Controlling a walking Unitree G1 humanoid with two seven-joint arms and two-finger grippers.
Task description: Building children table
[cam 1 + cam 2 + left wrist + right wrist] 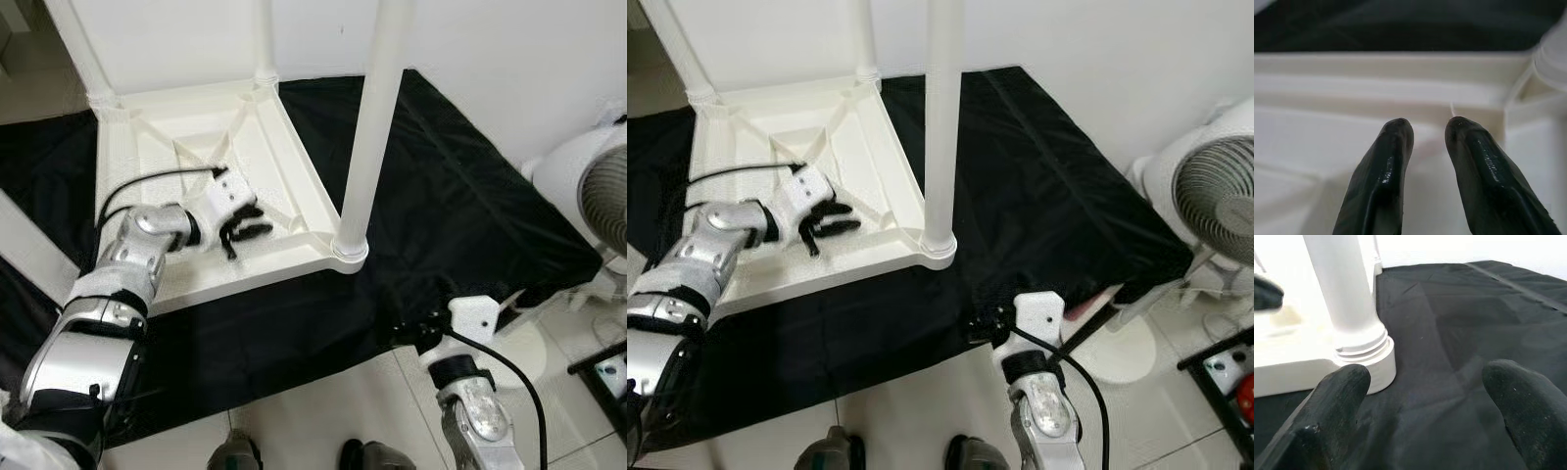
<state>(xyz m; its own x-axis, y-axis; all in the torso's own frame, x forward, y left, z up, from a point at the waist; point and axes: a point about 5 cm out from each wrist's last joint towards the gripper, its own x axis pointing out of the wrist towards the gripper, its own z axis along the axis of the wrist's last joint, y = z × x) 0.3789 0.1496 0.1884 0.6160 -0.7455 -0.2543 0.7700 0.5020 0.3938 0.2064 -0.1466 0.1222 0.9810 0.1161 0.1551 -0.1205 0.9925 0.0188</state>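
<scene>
A white children's table [294, 250] lies upside down on a black cloth [460, 215]. A white leg [377, 117] stands upright in its near right corner socket [350, 250]. Two more legs [263, 39] rise from the far corners. My left gripper [245, 227] moves low over the underside of the tabletop, near the right rim; its fingers [1393, 147] are open by a narrow gap with nothing between them. My right gripper [411, 331] hovers over the cloth's near edge, right of the near leg. It is open wide and empty, facing the leg's base [1364, 350].
A white floor fan [598, 196] stands close on the right, by the cloth's corner. A white wall [470, 39] runs behind the table. Tiled floor [323, 411] and my own feet [235, 455] lie at the near edge.
</scene>
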